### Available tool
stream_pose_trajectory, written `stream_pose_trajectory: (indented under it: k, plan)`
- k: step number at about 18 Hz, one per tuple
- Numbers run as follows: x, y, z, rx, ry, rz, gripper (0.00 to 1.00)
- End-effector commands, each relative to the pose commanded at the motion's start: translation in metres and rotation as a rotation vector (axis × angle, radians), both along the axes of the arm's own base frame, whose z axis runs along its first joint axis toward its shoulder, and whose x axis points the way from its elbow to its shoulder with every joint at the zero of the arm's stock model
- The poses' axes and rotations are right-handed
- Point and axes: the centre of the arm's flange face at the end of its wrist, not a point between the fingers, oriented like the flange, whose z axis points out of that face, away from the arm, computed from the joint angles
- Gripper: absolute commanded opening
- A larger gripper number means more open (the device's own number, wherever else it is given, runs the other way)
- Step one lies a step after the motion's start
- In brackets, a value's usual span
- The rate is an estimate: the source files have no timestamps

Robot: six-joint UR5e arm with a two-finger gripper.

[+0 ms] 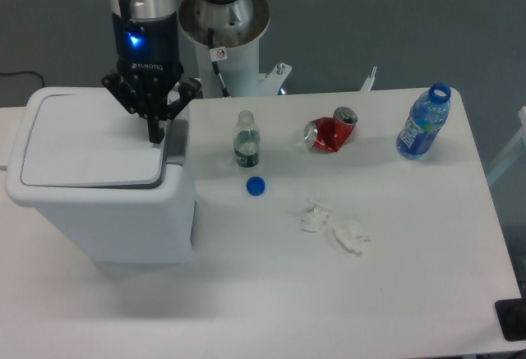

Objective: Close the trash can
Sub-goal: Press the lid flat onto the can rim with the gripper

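The trash can [123, 219] is a big boxy white bin at the left of the table. Its flat white lid [86, 141] lies almost level in the rim, with only a thin dark gap showing along its front and right edges. My gripper [155, 135] points down at a slant at the lid's right edge, fingers pressed together and shut on nothing, the tip touching the lid or just above it.
A small clear bottle [246, 140] stands right of the bin, with a blue cap [256, 185] lying in front of it. A crushed red can [330, 131], a blue water bottle [424, 121] and crumpled tissues [334, 226] lie further right. The robot's base [223, 22] stands behind.
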Motion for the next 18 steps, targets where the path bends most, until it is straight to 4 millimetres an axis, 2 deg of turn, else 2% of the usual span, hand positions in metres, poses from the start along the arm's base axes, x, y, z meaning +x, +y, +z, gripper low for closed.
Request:
stream_pose_trajectory:
  k: [9, 18]
  plan:
    - [-0.0027, 0.0035, -0.0101, -0.016, -0.010, 0.002, 0.07]
    - [-0.0024, 0.0033, -0.0083, -0.011, -0.009, 0.001, 0.07]
